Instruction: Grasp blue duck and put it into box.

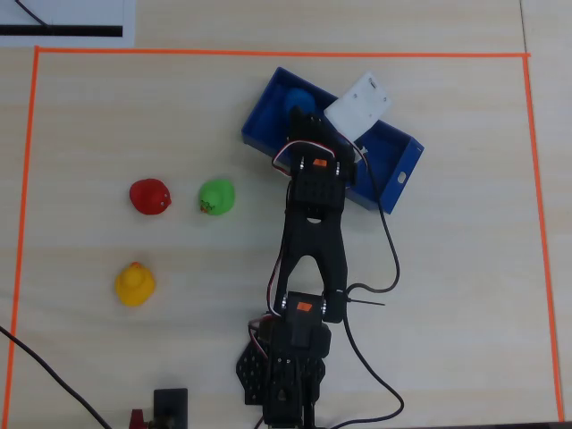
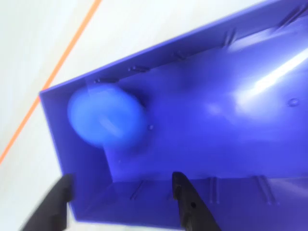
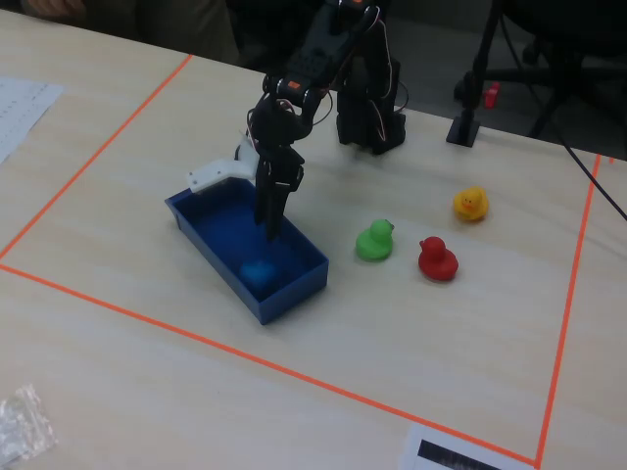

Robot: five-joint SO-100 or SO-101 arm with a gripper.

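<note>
No brand or writing can be read on anything; a white sheet with a black bar at the table's edge shows no legible text. The box (image 3: 294,284) is a glossy, hard blue rectangular tray with low ribbed walls, sitting toward the far edge of the pale wood-grain table (image 1: 447,295) in the overhead view, inside an orange tape border (image 1: 268,53). The blue duck (image 2: 106,118), smooth and rounded, lies blurred in a corner of the box, free of the tool. The gripper (image 2: 122,192) hangs above the box with its 2 black fingers spread apart, holding nothing. 3 more rounded ducks sit outside: green duck (image 1: 216,197), red duck (image 1: 150,197), yellow duck (image 1: 134,283).
</note>
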